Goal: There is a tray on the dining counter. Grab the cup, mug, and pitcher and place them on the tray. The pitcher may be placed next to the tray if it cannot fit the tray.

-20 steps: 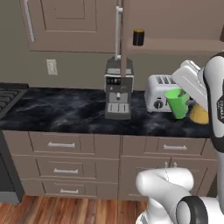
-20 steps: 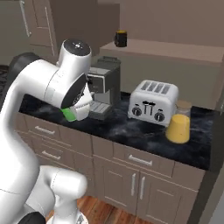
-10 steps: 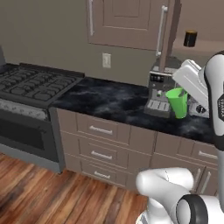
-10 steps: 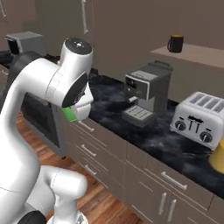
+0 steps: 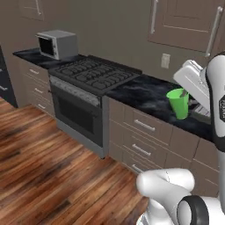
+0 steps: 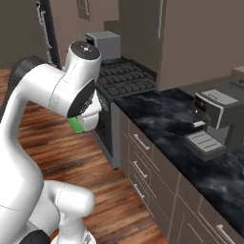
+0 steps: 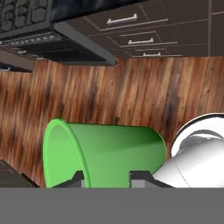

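The cup [image 5: 179, 103], a bright green tapered tumbler, hangs in the air in front of the kitchen counter with my gripper [image 5: 183, 94] shut on its rim. In the right base view a sliver of the cup [image 6: 76, 125] peeks out below my white forearm. The hand view has the cup [image 7: 109, 151] lying across the lower frame, open mouth to the left, with my gripper [image 7: 107, 177] pinching its wall between the dark fingertips [image 7: 139, 176]. The tray, the mug, the pitcher and the dining counter are out of view.
A black stove [image 5: 94, 75] and a grey microwave [image 5: 57, 44] stand along the dark marble kitchen counter [image 5: 145, 93]. A coffee machine [image 6: 212, 116] sits further right on that counter. Brown drawers line the front. Wooden floor [image 5: 44, 167] spreads out to the left.
The whole scene has slid right as the base moved: the toaster has left view, and the stove and microwave have come in. The cup stays held in the gripper.
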You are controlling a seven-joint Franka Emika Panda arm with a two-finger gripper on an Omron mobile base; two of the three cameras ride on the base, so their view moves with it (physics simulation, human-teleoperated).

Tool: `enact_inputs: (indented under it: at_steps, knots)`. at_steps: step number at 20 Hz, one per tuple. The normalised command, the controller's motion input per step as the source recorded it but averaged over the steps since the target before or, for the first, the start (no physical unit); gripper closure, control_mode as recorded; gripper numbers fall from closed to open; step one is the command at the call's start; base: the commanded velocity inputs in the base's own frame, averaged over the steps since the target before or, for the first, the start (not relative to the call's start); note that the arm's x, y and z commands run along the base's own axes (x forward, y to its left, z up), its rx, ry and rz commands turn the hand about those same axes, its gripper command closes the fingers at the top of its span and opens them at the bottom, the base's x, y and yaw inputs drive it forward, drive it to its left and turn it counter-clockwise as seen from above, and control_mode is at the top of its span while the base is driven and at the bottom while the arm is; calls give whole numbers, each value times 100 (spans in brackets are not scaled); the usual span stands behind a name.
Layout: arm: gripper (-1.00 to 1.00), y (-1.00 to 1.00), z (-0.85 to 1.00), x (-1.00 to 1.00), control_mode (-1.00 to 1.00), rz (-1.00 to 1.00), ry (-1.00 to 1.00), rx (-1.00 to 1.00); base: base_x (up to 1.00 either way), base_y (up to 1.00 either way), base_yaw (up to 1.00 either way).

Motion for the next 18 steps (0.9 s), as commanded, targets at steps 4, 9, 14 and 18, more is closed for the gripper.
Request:
enact_inputs:
  at_steps: [4,9,14,18]
  knots:
    - [100,0,0,0,100,0,0,0,-1,45,57]
    - [100,0,0,0,100,0,0,0,0,42,53]
    - [100,0,0,0,100,0,0,0,0,29,51]
    - [100,0,0,0,100,0,0,0,0,26,52]
